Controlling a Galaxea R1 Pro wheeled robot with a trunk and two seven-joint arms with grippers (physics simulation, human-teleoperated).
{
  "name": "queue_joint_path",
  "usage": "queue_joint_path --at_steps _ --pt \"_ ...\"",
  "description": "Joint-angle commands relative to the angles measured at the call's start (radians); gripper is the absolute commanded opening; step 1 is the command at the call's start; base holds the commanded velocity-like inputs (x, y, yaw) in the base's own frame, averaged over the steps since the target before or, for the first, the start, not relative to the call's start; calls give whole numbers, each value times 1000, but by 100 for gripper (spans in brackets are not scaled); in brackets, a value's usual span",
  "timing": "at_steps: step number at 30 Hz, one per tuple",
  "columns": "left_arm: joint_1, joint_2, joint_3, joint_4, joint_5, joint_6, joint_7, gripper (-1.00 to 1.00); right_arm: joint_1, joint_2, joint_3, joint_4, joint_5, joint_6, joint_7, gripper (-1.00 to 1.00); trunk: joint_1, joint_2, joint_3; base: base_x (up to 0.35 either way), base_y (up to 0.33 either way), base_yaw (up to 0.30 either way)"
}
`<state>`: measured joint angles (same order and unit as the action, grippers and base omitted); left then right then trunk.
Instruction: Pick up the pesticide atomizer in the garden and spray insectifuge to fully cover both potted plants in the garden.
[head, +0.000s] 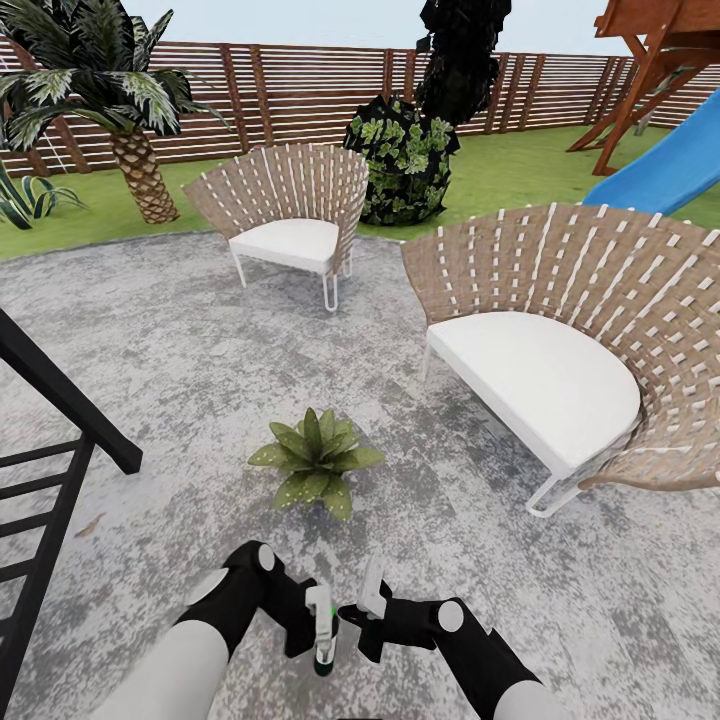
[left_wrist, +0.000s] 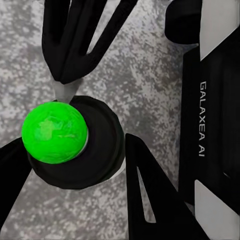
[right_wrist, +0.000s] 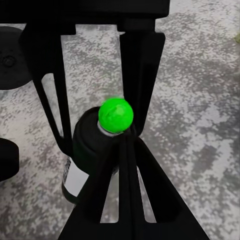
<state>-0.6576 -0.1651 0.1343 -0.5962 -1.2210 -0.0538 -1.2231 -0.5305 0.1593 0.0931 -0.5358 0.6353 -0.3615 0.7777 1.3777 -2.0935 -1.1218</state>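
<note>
Garden patio (head: 180, 330) of grey stone spans the frame, two woven chairs at centre and right. One potted plant (head: 315, 460) sits lower centre. Bottom centre, left fingers (head: 300, 612) pinch the pesticide atomizer (head: 322, 625); right fingers (head: 372, 590) touch it, grip unclear.

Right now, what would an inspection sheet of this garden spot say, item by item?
Surface: round grey stone patio, mottled, with lawn beyond.
Job's things: pesticide atomizer upright between both arms, green dot on its head; one potted plant on the patio just ahead of it.
Clutter: small brown scrap on the stone.
Grippers: left gripper shut on the atomizer, jaws on either side of it; right gripper close beside the spray head, its grasp unclear.
Cables: nothing seen.
Surroundings: two woven chairs with white cushions, palm tree, slatted fence, blue slide, black railing.
</note>
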Motion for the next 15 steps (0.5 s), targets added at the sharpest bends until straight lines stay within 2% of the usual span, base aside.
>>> queue_joint_path --at_steps 1,8,15 --pt "-1 -4 8 -1 -9 -5 -4 -100 0 0 -1 -1 9 -5 0 -100 0 0 -1 0 0 0" --pt "-1 -5 8 -2 -8 -4 -6 -100 0 0 -1 -2 9 -5 0 -100 0 0 -1 0 0 0" --pt "-1 11 12 -2 -9 -6 -4 -100 0 0 -1 -1 9 -5 0 -100 0 0 -1 0 0 0"
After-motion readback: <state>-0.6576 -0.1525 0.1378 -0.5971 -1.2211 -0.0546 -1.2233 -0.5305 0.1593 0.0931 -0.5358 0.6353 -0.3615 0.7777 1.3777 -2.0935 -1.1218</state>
